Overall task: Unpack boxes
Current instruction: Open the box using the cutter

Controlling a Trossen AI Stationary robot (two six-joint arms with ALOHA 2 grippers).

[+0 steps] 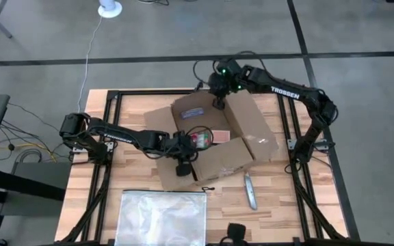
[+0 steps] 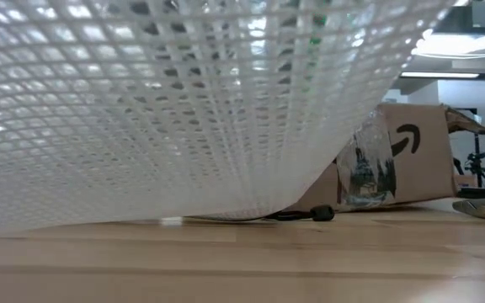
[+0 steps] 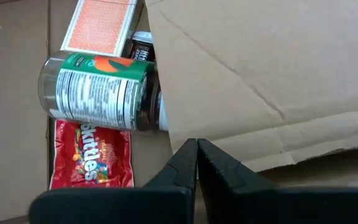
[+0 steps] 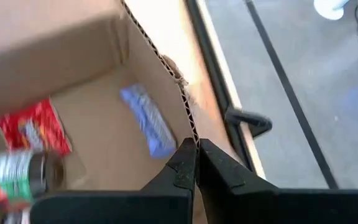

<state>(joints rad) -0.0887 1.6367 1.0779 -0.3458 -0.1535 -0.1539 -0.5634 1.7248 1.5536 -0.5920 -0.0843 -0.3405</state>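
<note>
Here the right pincer (image 4: 196,163) pinched the far wall of the open cardboard box (image 1: 248,123) at mid-desk, while the left pincer (image 3: 197,163), closed at the edge of the near flap, was beside a Skittles bag (image 3: 91,154) and jar (image 3: 98,92); next, likely both turning the box square.

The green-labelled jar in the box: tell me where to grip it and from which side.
Grip the jar across its round body, coming straight down through the open top of the box. It lies on its side with the flap covering its lid end, so the body is the free part.
</note>
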